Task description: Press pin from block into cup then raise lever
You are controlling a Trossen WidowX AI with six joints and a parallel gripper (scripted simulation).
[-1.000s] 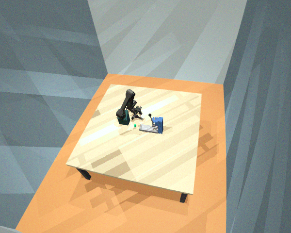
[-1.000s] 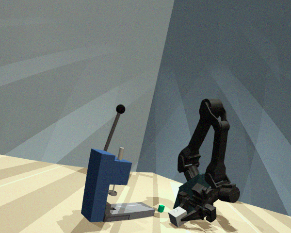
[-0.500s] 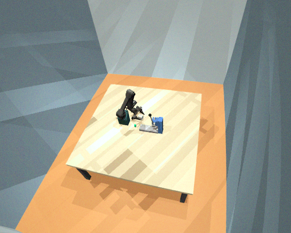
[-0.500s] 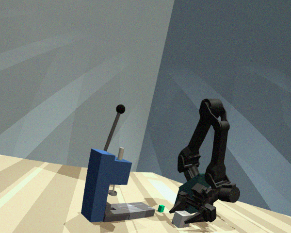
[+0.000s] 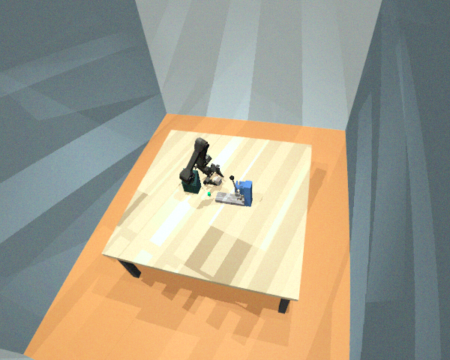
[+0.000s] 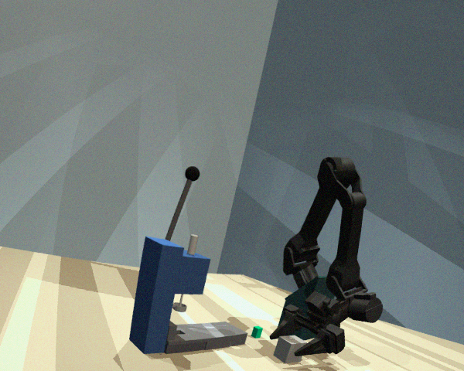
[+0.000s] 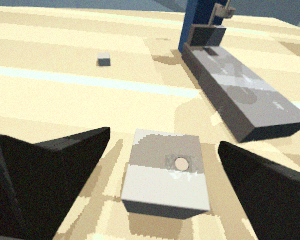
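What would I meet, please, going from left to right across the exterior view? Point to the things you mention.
Blue press (image 5: 248, 193) (image 6: 150, 299) (image 7: 188, 25) → green cube (image 5: 208, 193) (image 6: 257, 331) (image 7: 104, 60) → grey block (image 5: 217, 180) (image 6: 284, 350) (image 7: 165, 192)

No text, label, brand, number or sign could be read in any view; not at the left, centre or right of the frame, nor in the upper or lower parts.

Press (image 5: 248, 193) (image 6: 148, 299) (image 7: 190, 25), blue; bed (image 5: 229, 198) (image 6: 220, 335) (image 7: 240, 90), grey; lever knob (image 5: 232, 177) (image 6: 192, 173), black; block (image 5: 217, 181) (image 6: 288, 348) (image 7: 165, 172), light grey; small cube (image 5: 208, 193) (image 6: 257, 331), green.
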